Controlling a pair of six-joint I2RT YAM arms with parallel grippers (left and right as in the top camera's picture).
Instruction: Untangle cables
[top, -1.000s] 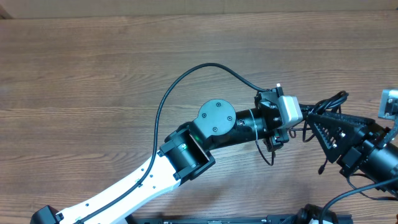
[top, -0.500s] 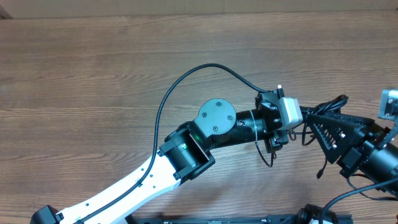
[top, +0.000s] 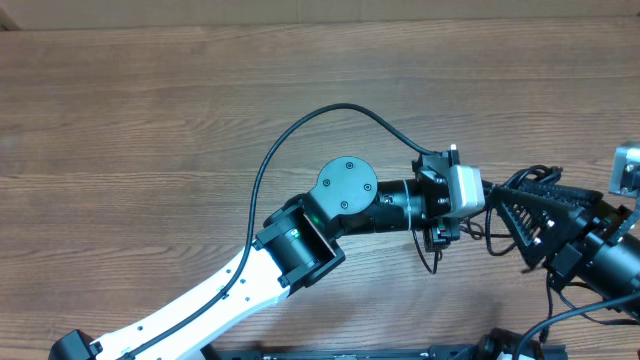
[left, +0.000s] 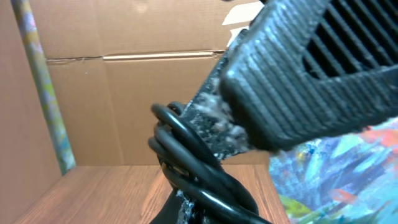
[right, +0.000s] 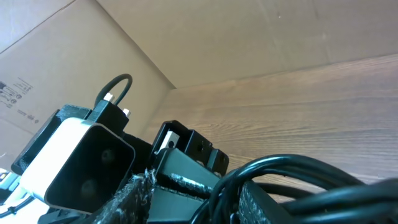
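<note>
Stretching away to the left, the wooden table (top: 150, 120) meets a cardboard wall (left: 124, 106) at its far edge. Near the right edge, the cables (left: 186, 158) sit bunched between both arms, pinched in the closed left gripper (top: 478, 205). Whether the right gripper (top: 508, 205) grips them, I cannot tell.

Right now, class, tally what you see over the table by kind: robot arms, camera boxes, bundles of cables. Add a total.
Robot arms: 2 (left arm, right arm)
Camera boxes: 2 (left camera box, right camera box)
Bundles of cables: 1
Total: 5
</note>
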